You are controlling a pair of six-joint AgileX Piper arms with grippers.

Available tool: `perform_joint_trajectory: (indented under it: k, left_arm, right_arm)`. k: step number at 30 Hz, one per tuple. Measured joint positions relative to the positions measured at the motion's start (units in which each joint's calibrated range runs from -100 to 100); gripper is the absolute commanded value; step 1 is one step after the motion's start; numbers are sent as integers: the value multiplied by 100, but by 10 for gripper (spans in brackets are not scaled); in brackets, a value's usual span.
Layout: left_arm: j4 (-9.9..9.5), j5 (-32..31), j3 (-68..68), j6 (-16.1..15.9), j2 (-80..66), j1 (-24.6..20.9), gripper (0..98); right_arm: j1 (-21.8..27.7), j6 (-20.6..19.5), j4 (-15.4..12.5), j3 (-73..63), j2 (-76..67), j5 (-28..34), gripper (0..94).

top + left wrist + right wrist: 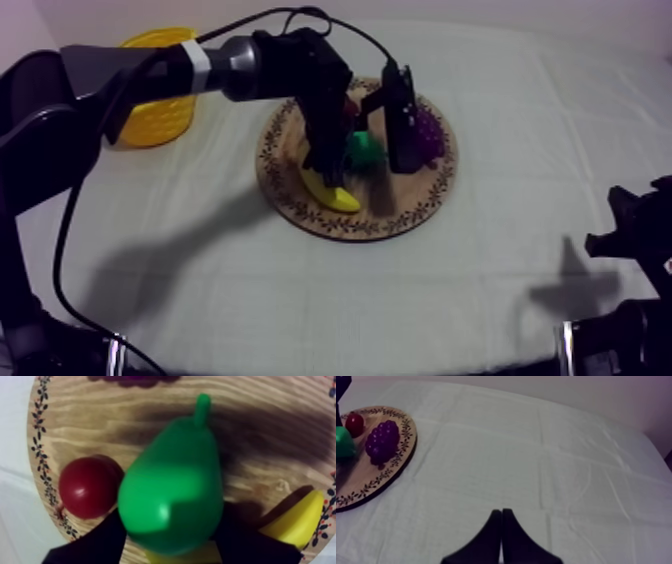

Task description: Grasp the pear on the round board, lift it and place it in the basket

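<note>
Pinching the pear [170, 491] on the round wooden board [280, 436] with left gripper [167, 536]; right gripper [501, 512] pressed together, idle. Probably needs a straight lift clear of the banana [297, 521], then a carry to the yellow basket [160, 120].

The left gripper [170, 522] has its two black fingers [95, 546] closed against either side of the green pear's [170, 493] broad base, the pear lying between them with its stem pointing away toward the bunch of grapes [134, 380] at the far rim of the wooden board [100, 421]. A small red fruit [85, 488] sits just beside the pear, touching or nearly touching it, close to the board's patterned edge. On the pear's other side a banana [300, 521] lies at the rim. Pale cloth [12, 501] borders the board past the red fruit.
</note>
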Motion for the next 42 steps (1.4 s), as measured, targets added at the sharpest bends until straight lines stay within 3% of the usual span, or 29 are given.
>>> perform_joint_trajectory:
  k: [8,14,20,31,42]
  left_arm:
    - [28,-127,94,-9,-94,-36,591]
    - [231,-19,-88,-24,-510,-193,569]
    - [266,53,-371,177,-1272,-560,566]
    - [-168,252,-491,711,-2280,-1687,548]
    - [-331,111,771,851,-2555,-2935,549]
  right_arm:
    - [0,0,0,0,0,0,3]
    - [0,0,0,0,0,0,3]
    - [0,0,0,0,0,0,3]
    - [0,0,0,0,0,0,3]
    - [0,0,0,0,0,0,3]
